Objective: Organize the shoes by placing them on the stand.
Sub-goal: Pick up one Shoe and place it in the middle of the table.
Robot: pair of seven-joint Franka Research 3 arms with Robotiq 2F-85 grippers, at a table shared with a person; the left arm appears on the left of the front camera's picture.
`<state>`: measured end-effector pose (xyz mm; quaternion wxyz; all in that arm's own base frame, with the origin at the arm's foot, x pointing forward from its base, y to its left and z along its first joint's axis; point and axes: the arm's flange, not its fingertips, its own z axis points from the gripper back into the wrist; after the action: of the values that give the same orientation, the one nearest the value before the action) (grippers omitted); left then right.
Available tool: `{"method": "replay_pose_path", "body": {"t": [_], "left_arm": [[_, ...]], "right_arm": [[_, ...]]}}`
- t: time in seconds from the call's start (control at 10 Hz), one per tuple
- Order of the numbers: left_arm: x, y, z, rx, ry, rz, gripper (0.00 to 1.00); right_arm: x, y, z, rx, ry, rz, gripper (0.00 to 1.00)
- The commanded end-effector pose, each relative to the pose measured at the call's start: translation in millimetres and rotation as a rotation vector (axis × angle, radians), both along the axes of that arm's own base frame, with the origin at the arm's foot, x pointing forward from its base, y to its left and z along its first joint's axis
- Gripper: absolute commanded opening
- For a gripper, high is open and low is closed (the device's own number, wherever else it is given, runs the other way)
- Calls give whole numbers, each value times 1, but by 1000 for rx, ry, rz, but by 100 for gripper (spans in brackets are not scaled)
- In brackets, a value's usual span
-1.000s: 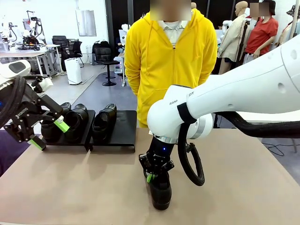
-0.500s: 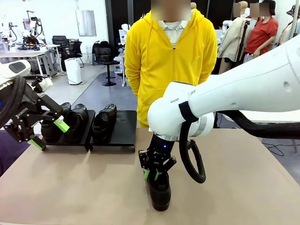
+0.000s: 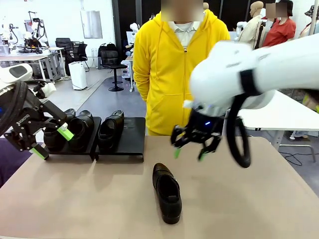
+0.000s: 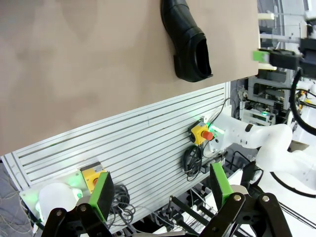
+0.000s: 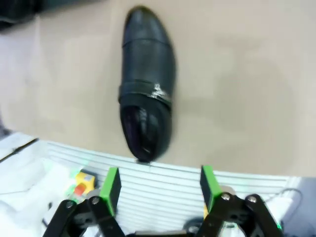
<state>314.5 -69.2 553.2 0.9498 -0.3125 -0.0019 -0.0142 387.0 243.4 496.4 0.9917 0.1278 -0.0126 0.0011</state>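
Shoe on the table [image 4: 190, 44]: in your left wrist view the top edge cuts off its toe.
Same shoe, right wrist view: motion blur smears it; you can't read the small metal trim on its strap.
Shoes on the stand [image 3: 82, 128]: your left gripper [image 3: 52, 142] covers part of the leftmost one, so its outline is unclear.
Right arm [image 3: 259, 74]: blurred in the front view, and the picture's right edge cuts it off.
Right gripper [image 3: 189, 152]: fingertips are soft with blur.
Person [image 3: 182, 69]: the table hides everything below the jacket hem.
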Motion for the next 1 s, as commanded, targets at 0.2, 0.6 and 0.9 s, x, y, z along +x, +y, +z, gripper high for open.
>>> {"method": "replay_pose_path", "body": {"t": [0.2,0.6,0.9], "left_arm": [[0,1,1,-22,-8,-17,100],[0,1,1,-22,-8,-17,100],[0,1,1,-22,-8,-17,100]], "right_arm": [[-57,-184,60,199,1,-115,100],[-82,-281,33,427,-68,-310,100],[-96,-276,67,326,-12,-256,100]]}}
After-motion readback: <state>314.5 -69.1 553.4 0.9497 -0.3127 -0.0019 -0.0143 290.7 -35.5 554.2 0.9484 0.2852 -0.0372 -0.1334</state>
